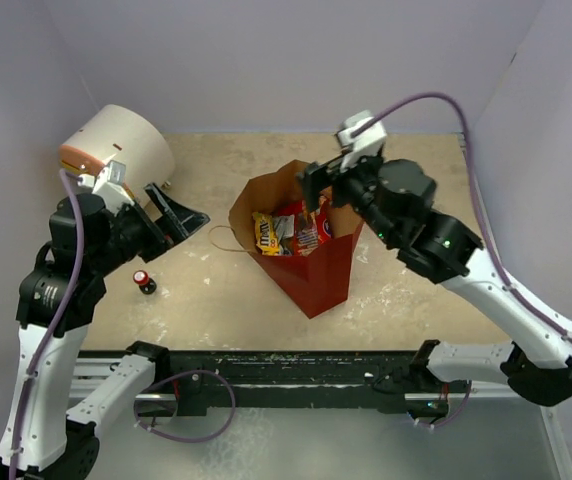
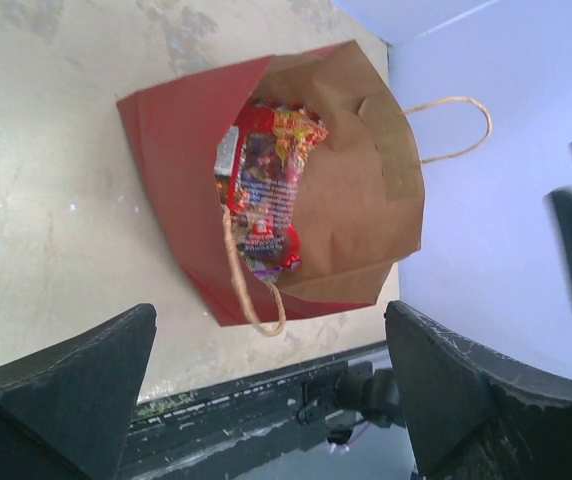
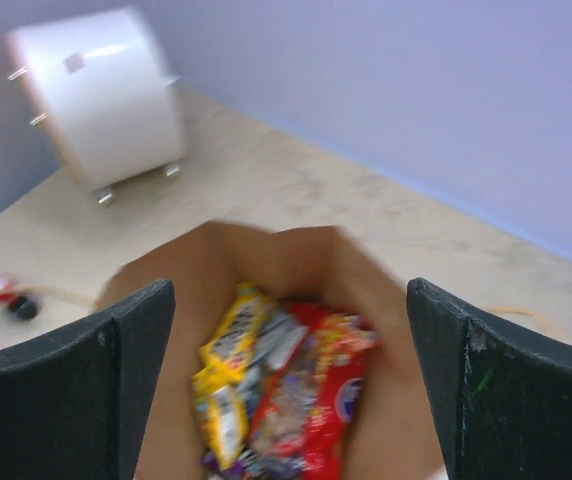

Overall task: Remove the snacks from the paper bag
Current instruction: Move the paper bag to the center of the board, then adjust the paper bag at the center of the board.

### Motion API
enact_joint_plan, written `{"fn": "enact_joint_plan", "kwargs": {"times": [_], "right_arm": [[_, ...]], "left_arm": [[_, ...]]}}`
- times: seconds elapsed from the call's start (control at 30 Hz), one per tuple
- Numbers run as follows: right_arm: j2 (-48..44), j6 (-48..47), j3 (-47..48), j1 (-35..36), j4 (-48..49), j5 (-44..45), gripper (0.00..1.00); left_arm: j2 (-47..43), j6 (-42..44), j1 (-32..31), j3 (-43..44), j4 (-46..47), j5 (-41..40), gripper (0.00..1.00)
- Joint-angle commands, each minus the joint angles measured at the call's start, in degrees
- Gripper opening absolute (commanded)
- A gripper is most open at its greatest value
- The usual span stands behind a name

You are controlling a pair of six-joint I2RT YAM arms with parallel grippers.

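1. The paper bag [image 1: 316, 272] stands on the table [image 1: 436, 200] near its centre. Its outside is red and its inside is brown kraft. The mouth gapes upward, so the long axis runs roughly vertical. One string handle [image 1: 222, 238] hangs off the left rim.
2. The white drum [image 1: 116, 145] lies at the far left corner, well apart from the bag. Its orange end faces my left arm.
3. My right gripper [image 1: 318, 188] hangs just above the right rim of the bag's mouth. Its fingers are spread wide and nothing is held. In the right wrist view the open mouth sits directly between the fingertips.
4. My left gripper [image 1: 178, 215] is well to the left of the bag, near the drum, and it points toward the bag. Its fingers are also spread wide with nothing between them.
5. The snacks [image 1: 291, 232] are all inside the bag, piled loosely.
6. The large red-and-clear bag [image 2: 266, 190] lies uppermost with its long axis running down into the paper bag. It carries print, but I cannot read it.
7. The yellow candy packet [image 1: 264, 233] rests against the left inner wall, beside the red-and-clear bag. Its lettering reads M&M's.
8. A small red-and-black object [image 1: 144, 282] sits on the table near my left arm, apart from the bag.
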Motion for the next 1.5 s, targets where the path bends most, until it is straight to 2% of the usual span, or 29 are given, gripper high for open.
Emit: {"fn": "enact_joint_plan", "kwargs": {"times": [0.0,0.17,0.37,0.47,0.57,0.6,0.67,0.8,0.9,1.1,1.3,1.47], "right_arm": [[-1.27,-3.76,0.93,-7.23,-0.59,12.19,1.00],[3.31,3.85,7.35,-19.76,-10.53,5.07,1.00],[12.55,12.68,15.50,-31.91,-21.03,-14.95,1.00],[16.76,14.03,18.60,-34.85,-24.23,-22.52,0.93],[19.30,13.84,19.47,-36.45,-25.37,-26.78,0.74],[19.96,13.66,19.96,-36.82,-25.84,-27.66,0.63],[20.76,13.13,20.63,-37.01,-27.02,-28.81,0.57],[20.38,11.65,19.53,-37.02,-29.02,-28.06,0.61],[18.71,10.97,17.41,-37.02,-28.64,-27.76,0.60],[17.02,10.37,16.24,-37.02,-28.19,-27.59,0.50],[16.19,10.45,14.87,-37.02,-27.56,-28.52,0.47],[15.32,10.42,13.94,-37.02,-27.22,-29.76,0.39]], "left_arm": [[2.97,-0.58,0.05,-1.67,4.14,6.62,0.99],[6.55,1.37,0.10,-2.09,1.71,11.77,0.99],[8.39,3.18,0.05,-3.44,2.83,19.15,0.99],[9.25,3.27,0.00,-4.19,2.40,21.90,0.99],[10.03,3.14,-0.04,-4.90,1.53,24.09,0.99],[10.11,2.79,-0.04,-5.28,1.79,24.93,1.00],[10.08,2.29,-0.04,-5.90,2.30,26.38,0.98],[10.26,1.98,-0.12,-5.91,1.48,27.47,0.97],[9.50,0.95,-0.83,-6.12,2.18,26.81,0.94],[10.76,-0.70,-5.57,-5.10,1.81,18.99,0.84],[12.10,-3.35,-7.19,-2.92,3.19,8.44,0.69],[11.55,-5.99,-7.41,-5.99,6.62,8.34,0.53]]}}
